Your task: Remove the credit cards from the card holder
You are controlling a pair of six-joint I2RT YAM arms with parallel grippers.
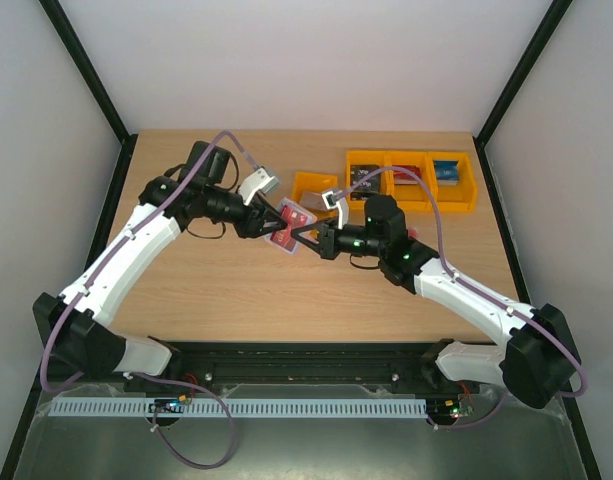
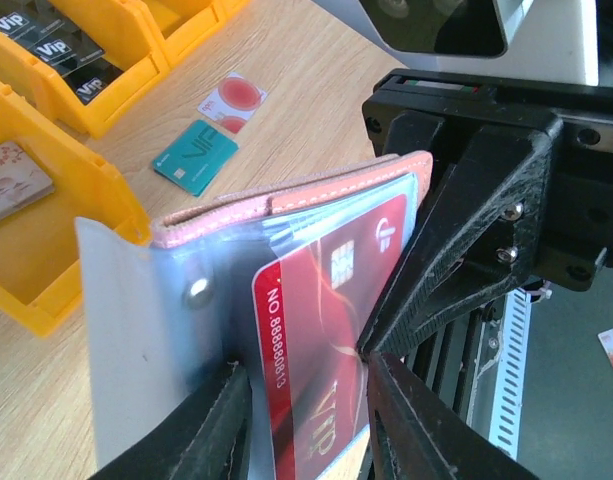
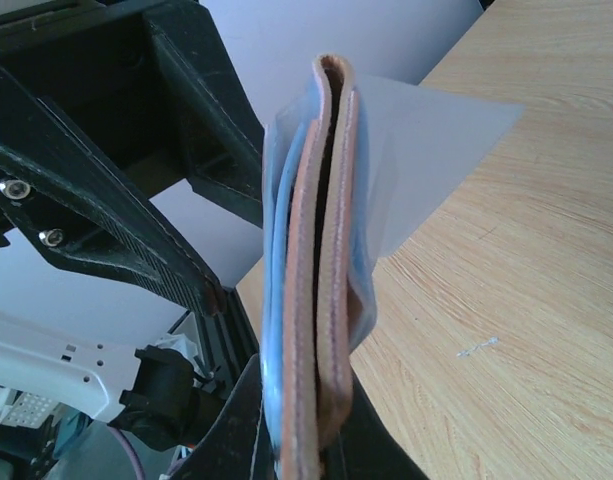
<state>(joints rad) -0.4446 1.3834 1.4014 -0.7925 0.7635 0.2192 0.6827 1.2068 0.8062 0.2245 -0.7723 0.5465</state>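
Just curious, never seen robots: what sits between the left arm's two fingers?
A red card, poking from the card holder; the left wrist view shows it.

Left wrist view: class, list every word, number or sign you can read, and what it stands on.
"NO 88888888": red card in the card holder.
"VIP": same red card, lower down.
"Vip": dark cards in the orange bin.
Teal card: print too small to read.

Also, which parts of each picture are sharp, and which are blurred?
Left wrist: red card crisp, its print readable, left fingers at the bottom soft. Right wrist: card holder edge fairly sharp, lower-left background blurred. Top external: even light, only soft shadows.
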